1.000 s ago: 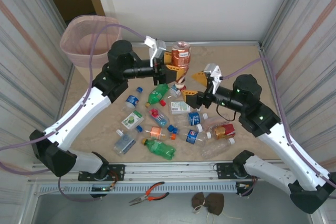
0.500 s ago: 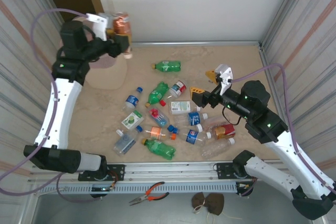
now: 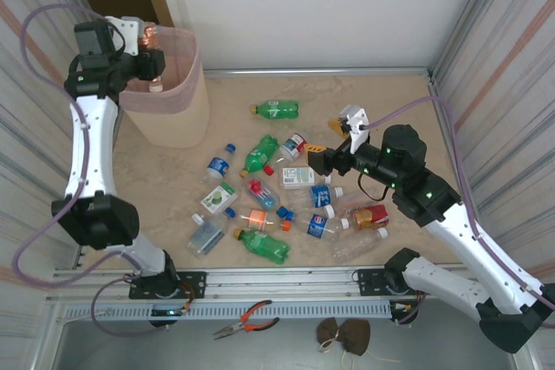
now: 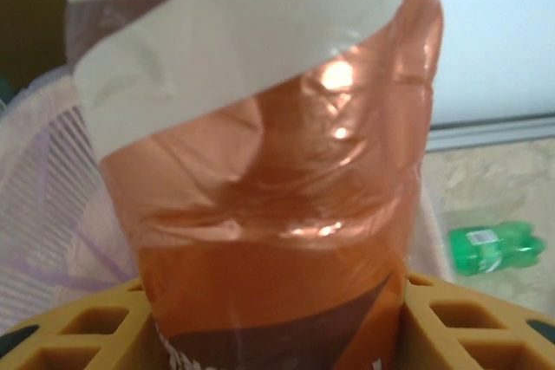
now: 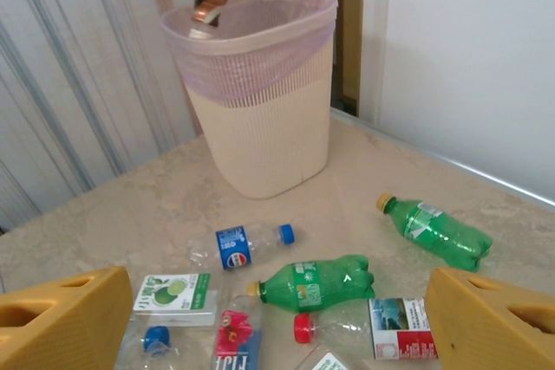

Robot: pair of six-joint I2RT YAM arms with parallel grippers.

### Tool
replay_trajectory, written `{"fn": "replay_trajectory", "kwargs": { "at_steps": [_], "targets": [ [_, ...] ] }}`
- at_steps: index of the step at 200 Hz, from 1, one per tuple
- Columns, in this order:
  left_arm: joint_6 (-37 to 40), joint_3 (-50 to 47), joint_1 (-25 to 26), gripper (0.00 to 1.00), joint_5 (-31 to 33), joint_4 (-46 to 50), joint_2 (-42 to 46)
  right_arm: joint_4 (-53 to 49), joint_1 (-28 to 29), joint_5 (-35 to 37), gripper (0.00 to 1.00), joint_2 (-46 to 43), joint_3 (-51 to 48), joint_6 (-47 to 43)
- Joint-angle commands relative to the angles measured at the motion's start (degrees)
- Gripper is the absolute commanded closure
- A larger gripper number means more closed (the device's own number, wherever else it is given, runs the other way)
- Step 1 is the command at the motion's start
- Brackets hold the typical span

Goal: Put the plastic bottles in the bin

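"Where is the orange bottle (image 4: 277,171)?"
"Pinched in the left claw (image 3: 146,64), over the bin (image 5: 260,127). The right claw (image 5: 277,318) is wide."
"And the other bottles (image 5: 316,282)?"
"On the desk (image 3: 390,101). They look light and squishy. Grab the middle."

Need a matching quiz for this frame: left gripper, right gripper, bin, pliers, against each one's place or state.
Column 1:
1. left gripper
2. right gripper
3. bin
4. pliers

Column 2:
A. open, above loose bottles
B. tall, beige, far left
C. on the front ledge
D. shut on an orange bottle at the bin's rim

Pairs: 1-D, 2-A, 3-B, 4-C
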State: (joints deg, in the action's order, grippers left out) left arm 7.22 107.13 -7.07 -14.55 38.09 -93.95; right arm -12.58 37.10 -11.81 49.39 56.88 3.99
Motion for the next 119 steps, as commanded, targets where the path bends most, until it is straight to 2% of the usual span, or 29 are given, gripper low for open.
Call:
{"fn": "replay_trajectory", "kwargs": {
  "at_steps": [1, 63, 119],
  "targets": [
    [3.0, 5.2, 0.0, 0.46, 2.7, 3.4, -4.1, -1.1, -0.3, -0.9, 0.14, 0.1, 2.2, 0.2],
    [3.7, 14.0, 0.0, 0.44, 3.8, 10.0, -16.2, -2.8, -0.3, 2.2, 0.15, -0.5, 1.3, 1.0],
    [3.8, 14.0, 0.0, 0.39, 4.4, 13.1, -22.5, -9.7, -1.9, 12.4, 0.16, 4.0, 4.5, 6.3]
  ]
}}
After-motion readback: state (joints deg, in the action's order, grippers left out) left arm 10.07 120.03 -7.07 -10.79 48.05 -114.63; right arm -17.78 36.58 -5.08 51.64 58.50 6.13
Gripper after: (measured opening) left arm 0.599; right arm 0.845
